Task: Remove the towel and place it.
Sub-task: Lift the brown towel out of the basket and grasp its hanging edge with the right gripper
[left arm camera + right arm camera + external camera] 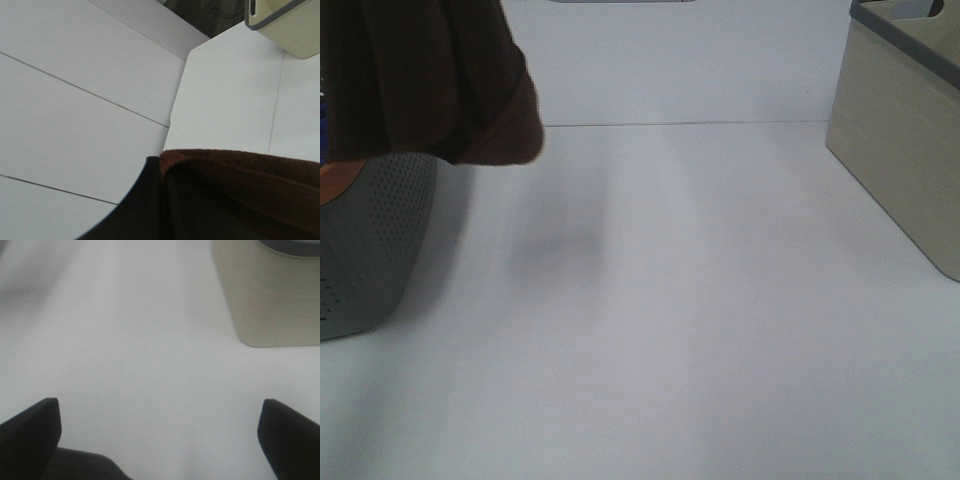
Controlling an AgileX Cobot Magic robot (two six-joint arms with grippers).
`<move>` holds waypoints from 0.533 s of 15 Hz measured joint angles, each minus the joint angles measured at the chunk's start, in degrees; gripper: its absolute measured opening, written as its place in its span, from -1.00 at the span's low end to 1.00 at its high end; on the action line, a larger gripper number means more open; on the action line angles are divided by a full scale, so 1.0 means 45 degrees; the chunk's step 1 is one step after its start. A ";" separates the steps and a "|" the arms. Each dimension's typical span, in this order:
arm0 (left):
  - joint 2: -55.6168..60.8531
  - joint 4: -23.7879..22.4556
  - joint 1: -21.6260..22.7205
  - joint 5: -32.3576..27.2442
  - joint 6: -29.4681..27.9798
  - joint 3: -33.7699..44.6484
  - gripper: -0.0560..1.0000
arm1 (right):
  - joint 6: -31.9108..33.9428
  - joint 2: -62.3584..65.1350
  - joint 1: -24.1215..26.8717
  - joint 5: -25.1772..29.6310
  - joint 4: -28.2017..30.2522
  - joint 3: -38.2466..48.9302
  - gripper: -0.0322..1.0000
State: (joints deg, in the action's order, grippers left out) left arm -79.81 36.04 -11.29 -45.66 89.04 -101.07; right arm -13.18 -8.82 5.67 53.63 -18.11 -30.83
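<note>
You are working over a white surface, and most of it is lying bare in the high view. At its far right a beige bin with a grey rim is standing, its near corner reaching toward the camera. At the left edge a grey basket with perforated walls is sitting on the surface, partly cut off by the frame.

The towel, dark reddish-brown terry, is hanging bunched in the air at the upper left, directly over the basket, with its lower fold dangling past the basket's rim on the side toward the middle. It is casting a faint shadow on the surface.

Your left claw is showing only as a dark shape in its wrist view; it is clamping shut on the towel, whose hemmed edge is folding out right against it.

Your right claw is standing wide apart, gripping nothing, and hovering over bare surface near the beige bin.

A sliver of blue cloth and an orange patch are peeking out under the towel at the basket's top.
</note>
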 joint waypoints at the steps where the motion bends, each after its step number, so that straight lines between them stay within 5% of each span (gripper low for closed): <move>1: -0.0318 -0.0013 -0.0357 0.0000 0.0013 0.0000 -0.89 | -0.1019 -0.0815 0.0000 -0.0446 -0.1031 0.0000 0.93; 4: -0.1184 -0.0064 -0.1451 0.0331 0.0433 0.0000 -0.89 | -0.6175 -0.3514 0.0000 -0.1783 -0.5666 0.0000 0.93; 8: -0.1808 -0.0102 -0.2483 0.0879 0.0535 0.0000 -0.89 | -0.9753 -0.5653 0.0000 -0.1897 -0.9562 0.0000 0.93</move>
State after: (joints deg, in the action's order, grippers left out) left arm -87.95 35.58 -22.46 -41.71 91.44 -101.07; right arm -57.07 -34.26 5.67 45.09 -61.13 -30.83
